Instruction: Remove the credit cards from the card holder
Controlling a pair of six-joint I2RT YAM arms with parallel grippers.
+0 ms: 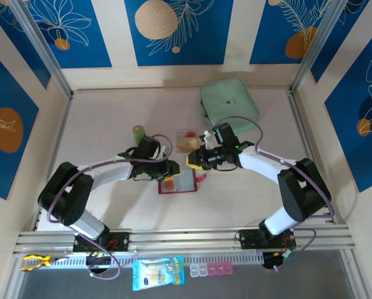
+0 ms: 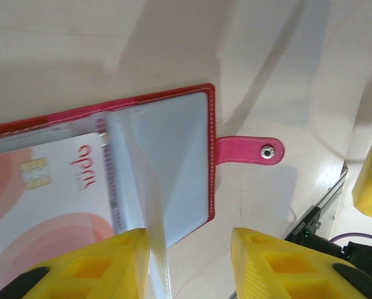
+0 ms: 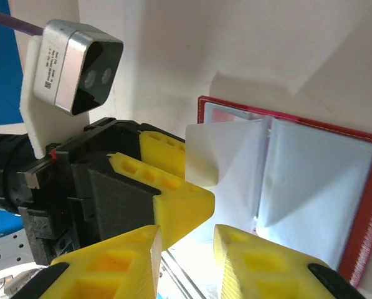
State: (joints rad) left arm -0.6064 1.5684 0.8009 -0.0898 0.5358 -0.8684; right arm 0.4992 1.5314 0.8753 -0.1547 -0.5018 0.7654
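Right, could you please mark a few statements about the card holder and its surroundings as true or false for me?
1. The card holder lies open on the table. True.
2. Its snap tab is fastened. False: it sticks out loose to one side.
3. A card with a chip sits inside it. True.
4. The mint-green pouch lies on top of the card holder. False: it lies apart, toward the far edge of the table.
5. The left gripper is shut tight. False: its jaws stand apart.
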